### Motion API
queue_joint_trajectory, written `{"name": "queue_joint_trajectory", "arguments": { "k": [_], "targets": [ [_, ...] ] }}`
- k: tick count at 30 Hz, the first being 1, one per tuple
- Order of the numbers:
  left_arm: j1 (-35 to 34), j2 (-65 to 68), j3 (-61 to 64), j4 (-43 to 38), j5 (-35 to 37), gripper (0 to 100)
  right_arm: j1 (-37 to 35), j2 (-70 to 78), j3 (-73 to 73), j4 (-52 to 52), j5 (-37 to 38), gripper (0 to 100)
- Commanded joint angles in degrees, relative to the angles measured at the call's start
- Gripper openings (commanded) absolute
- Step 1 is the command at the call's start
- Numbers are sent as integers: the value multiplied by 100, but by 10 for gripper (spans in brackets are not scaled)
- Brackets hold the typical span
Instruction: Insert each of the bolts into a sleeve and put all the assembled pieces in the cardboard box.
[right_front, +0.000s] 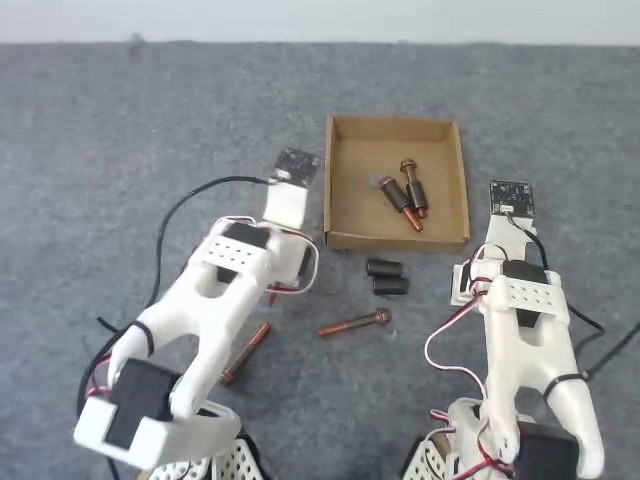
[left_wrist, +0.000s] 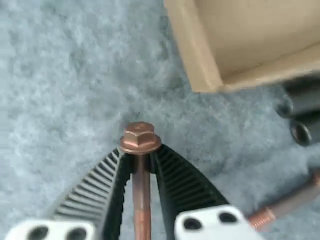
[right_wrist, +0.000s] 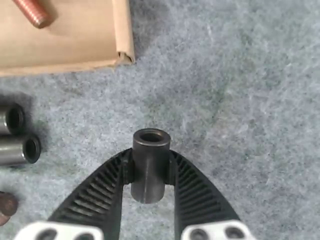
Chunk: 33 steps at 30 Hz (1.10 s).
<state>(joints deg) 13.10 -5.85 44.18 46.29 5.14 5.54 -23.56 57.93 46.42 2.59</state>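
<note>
While the left tool (left_wrist: 141, 155) pinches a bolt (left_wrist: 140, 141) just under its hex head, the right tool (right_wrist: 150, 156) pinches a black sleeve (right_wrist: 149, 175) by its sides, its open end showing. 2 assembled pieces (right_front: 403, 200) lie inside the cardboard box (right_front: 396, 122). Just outside the box's near wall, 2 loose sleeves (right_front: 387, 277) lie side by side on the grey worktop (right_front: 120, 130), and 2 loose bolts (right_front: 355, 322) lie nearer the arms.

A cardboard box (right_front: 328, 185) holds two sleeved copper bolts (right_front: 397, 198); just outside lie two black sleeves (right_front: 385, 269) and two bare bolts (right_front: 355, 322); the left gripper (left_wrist: 141, 150) clamps a bolt (left_wrist: 140, 175), the right gripper (right_wrist: 150, 156) a sleeve (right_wrist: 150, 167).
</note>
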Motion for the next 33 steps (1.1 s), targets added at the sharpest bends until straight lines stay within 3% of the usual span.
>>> {"name": "queue_joint_trajectory", "arguments": {
  "k": [1, 6, 10, 27, 33],
  "targets": [
    [-677, -387, -48, -571, -18, 12, -136, -31, -308, -84, 70, 6],
    [-1380, -343, -22, -967, -9, 12, -303, -48, -308, -119, 70, 6],
    [-1600, -343, -22, -985, -9, 12, -171, -92, -308, -778, 105, 6],
    [-1618, -334, 101, -1169, -44, 12, -523, -31, -404, -4787, 114, 6],
    [-1618, -334, 101, -1160, -44, 12, -1086, 66, -440, -5648, 114, 6]
  ]
}}
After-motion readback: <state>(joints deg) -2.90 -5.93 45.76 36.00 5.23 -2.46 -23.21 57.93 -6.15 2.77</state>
